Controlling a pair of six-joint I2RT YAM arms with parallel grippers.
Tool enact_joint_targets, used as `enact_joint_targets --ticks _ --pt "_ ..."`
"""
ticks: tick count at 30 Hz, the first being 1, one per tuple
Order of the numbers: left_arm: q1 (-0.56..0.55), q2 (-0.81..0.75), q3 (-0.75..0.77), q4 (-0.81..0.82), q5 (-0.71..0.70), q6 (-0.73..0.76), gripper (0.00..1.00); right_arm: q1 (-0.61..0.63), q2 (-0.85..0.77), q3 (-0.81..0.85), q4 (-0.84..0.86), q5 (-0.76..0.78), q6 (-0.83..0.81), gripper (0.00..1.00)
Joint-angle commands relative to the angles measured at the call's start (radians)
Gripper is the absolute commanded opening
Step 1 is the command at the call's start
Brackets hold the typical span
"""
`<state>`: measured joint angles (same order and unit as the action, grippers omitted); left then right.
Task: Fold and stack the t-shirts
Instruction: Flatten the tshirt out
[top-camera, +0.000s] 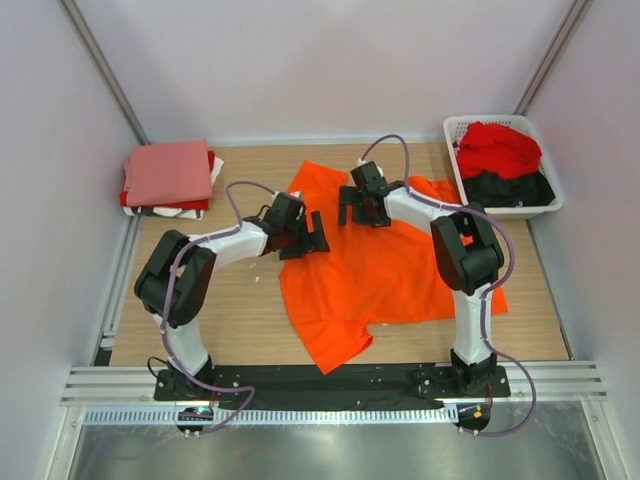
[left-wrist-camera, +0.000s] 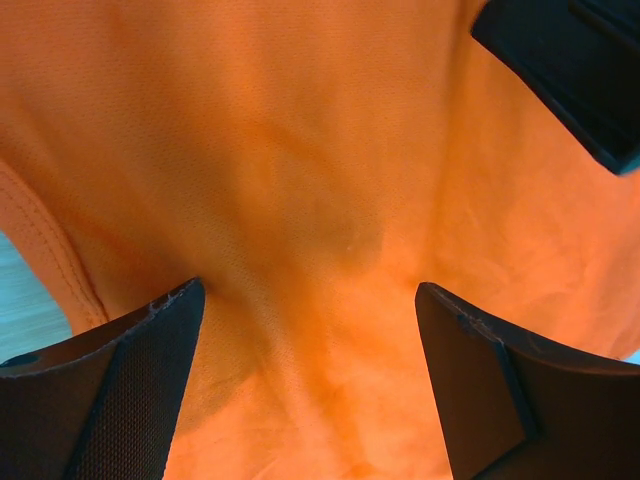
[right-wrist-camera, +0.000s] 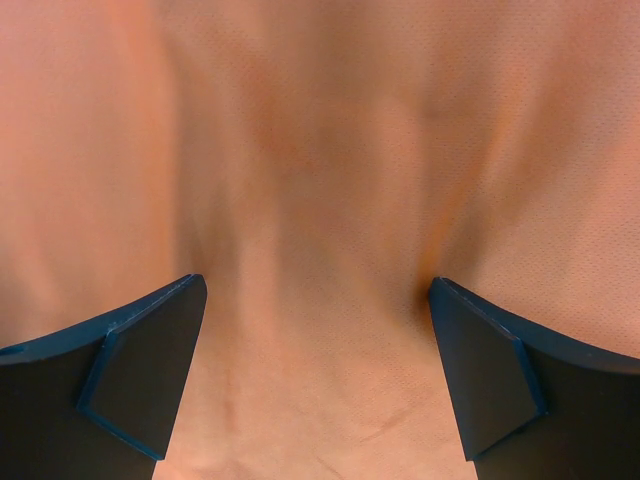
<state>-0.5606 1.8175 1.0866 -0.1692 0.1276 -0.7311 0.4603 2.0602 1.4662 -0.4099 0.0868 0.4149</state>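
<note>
Orange t-shirt (top-camera: 390, 270): spread loosely across the middle of the wooden table (top-camera: 250, 330), rumpled, one corner trailing toward the near edge. It fills both wrist views with creased orange cloth.
Basket (top-camera: 480, 119): white, off to the right of the orange t-shirt at the far corner, just beside the shirt's far right tip.
Salmon-pink t-shirt (top-camera: 170, 172): folded flat, well left of the orange t-shirt, and it tops a small pile with red and white edges peeking out beneath.
Red t-shirt (top-camera: 498, 148): bunched in the far half of the basket, to the right of the orange t-shirt.
Black t-shirt (top-camera: 510, 188): crumpled in the near half of the basket, touching the red one.
Left gripper (top-camera: 305, 248): down at the orange t-shirt's left edge with its jaws spread wide. The wrist view shows cloth running between the two fingers (left-wrist-camera: 120, 380), nothing pinched.
Right gripper (top-camera: 362, 220): over the far middle of the orange t-shirt, near the left gripper. It is fully spread and holds nothing, with only cloth below its fingers (right-wrist-camera: 130, 380).
</note>
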Motion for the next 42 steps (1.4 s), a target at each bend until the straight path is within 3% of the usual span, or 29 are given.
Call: enact_joint_targets --ticks 1,7,14,19,22,26,35,42 --pt "0.085 -0.052 -0.092 -0.169 -0.109 0.032 0.88 0.047 0.075 0.012 0.022 -0.059 0.081 1.00" --pt "0.248 -0.256 -0.186 -0.280 -0.150 0.094 0.88 0.156 0.143 0.124 -0.006 -0.074 0.151 1.00" --pt "0.260 -0.391 -0.136 -0.414 -0.194 0.128 0.91 0.193 0.158 0.282 -0.070 -0.111 0.136 1.00" --pt "0.243 -0.529 -0.108 -0.466 -0.186 0.133 0.92 0.190 0.040 0.316 -0.132 -0.029 0.075 1.00" --pt "0.197 -0.607 -0.145 -0.466 -0.187 0.110 0.92 0.164 -0.026 0.304 -0.144 0.028 0.041 1.00" --pt "0.064 -0.670 -0.212 -0.452 -0.216 0.046 0.92 0.084 -0.012 0.305 -0.121 -0.005 0.018 1.00" --pt "-0.277 -0.839 -0.346 -0.435 -0.350 -0.163 0.89 0.038 0.302 0.643 -0.231 -0.052 -0.057 1.00" --pt "-0.407 -0.900 -0.370 -0.496 -0.408 -0.241 0.88 0.000 0.423 0.732 -0.208 -0.074 -0.054 1.00"
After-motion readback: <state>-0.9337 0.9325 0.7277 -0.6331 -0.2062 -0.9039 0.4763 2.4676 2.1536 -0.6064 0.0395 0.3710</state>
